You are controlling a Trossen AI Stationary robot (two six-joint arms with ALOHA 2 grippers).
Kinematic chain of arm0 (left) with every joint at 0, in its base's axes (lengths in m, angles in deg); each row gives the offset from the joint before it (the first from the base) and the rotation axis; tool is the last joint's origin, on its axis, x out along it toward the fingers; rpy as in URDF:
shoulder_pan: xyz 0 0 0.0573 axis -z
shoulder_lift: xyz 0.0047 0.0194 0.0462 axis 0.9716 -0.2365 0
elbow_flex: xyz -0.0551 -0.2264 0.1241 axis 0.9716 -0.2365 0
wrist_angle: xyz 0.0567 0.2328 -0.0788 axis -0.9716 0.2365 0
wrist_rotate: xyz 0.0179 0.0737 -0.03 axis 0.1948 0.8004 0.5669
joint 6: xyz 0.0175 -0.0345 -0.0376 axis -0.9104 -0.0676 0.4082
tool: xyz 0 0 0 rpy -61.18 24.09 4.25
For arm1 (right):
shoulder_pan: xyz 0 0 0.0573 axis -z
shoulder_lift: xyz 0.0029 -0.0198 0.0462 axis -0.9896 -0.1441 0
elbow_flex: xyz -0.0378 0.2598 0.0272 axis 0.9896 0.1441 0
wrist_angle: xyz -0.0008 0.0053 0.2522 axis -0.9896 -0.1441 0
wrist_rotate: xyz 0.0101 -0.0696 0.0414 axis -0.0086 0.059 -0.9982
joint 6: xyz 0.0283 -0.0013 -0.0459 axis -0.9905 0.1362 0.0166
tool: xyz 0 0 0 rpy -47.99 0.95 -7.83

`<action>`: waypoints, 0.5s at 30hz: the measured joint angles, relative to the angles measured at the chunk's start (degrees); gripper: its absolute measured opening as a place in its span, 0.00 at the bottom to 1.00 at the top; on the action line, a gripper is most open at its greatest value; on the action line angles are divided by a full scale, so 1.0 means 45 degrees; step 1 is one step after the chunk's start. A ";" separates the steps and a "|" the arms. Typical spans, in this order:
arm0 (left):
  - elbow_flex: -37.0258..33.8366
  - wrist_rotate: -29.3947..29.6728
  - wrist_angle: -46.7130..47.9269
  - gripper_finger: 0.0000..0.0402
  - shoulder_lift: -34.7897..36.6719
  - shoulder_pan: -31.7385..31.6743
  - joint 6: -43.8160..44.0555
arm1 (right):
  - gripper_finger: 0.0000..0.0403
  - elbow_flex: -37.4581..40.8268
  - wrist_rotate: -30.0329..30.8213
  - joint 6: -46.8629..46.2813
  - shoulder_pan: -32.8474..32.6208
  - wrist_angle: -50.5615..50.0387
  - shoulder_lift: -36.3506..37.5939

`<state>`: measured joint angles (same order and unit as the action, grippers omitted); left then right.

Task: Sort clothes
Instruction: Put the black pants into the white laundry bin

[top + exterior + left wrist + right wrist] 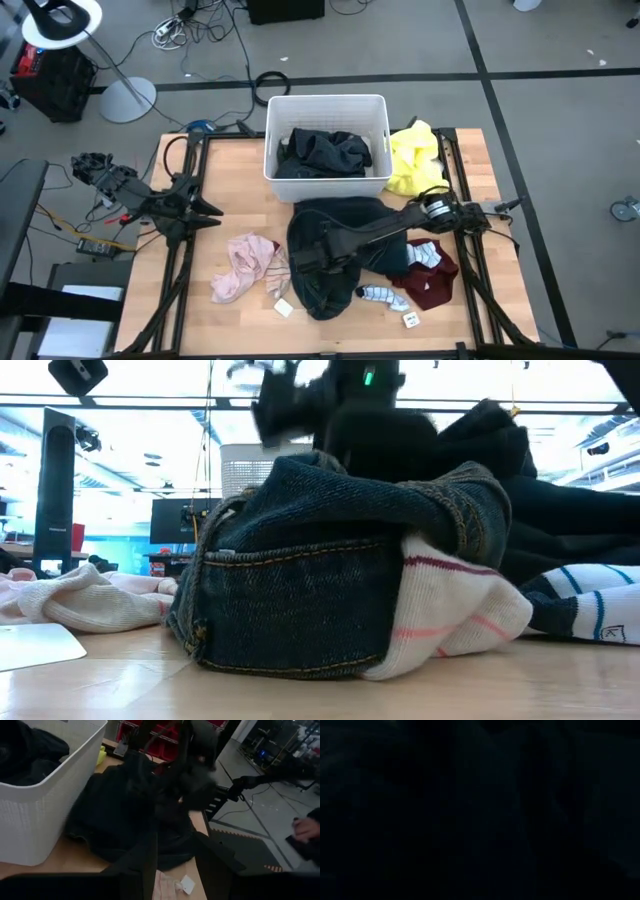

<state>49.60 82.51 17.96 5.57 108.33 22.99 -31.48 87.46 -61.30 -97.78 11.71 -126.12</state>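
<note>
A dark navy denim garment (335,265) lies bunched at the table's middle and fills the low view (330,590). My right gripper (303,258) reaches in from the right and sits at the garment's middle; its wrist view shows only darkness. My left gripper (214,214) is open and empty at the table's left, pointing toward the garments. A pale pink garment (247,266) lies left of the denim. A maroon garment (432,283) and striped socks (378,293) lie to its right. A yellow garment (412,158) lies at the far right corner.
A white plastic bin (327,100) stands at the table's far middle with dark clothes (322,152) inside. Two small white tags (283,308) (411,319) lie near the front edge. A person's hand (305,827) shows beyond the table in the left wrist view.
</note>
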 joint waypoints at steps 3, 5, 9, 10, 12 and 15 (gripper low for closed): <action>-0.0002 0.0003 0.0008 0.33 0.0000 0.0000 0.0233 | 0.79 -0.0038 -0.0550 -0.0053 0.0146 0.0244 -0.0635; -0.0002 0.0000 -0.0030 0.33 0.0000 0.0000 0.0246 | 0.69 -0.0053 -0.0990 -0.0051 0.0182 0.0406 -0.0906; -0.0002 0.0002 -0.0367 0.33 -0.0005 0.0000 0.0251 | 0.38 -0.0043 -0.1221 -0.0097 0.0142 0.0745 -0.1063; -0.0002 0.0001 -0.0413 0.33 -0.0005 0.0000 0.0251 | 0.28 -0.0034 -0.1176 -0.0097 0.0092 0.0794 -0.1035; -0.0002 0.0001 -0.0426 0.33 -0.0005 0.0000 0.0251 | 0.10 -0.0020 -0.0992 -0.0087 0.0000 0.0795 -0.0853; -0.0002 0.0001 -0.0471 0.33 -0.0005 0.0000 0.0195 | 0.09 0.0060 -0.0545 -0.0382 -0.0065 0.0782 -0.0493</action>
<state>49.59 82.51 15.84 5.55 108.33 23.87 -31.21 85.01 -63.02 -98.07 15.22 -128.33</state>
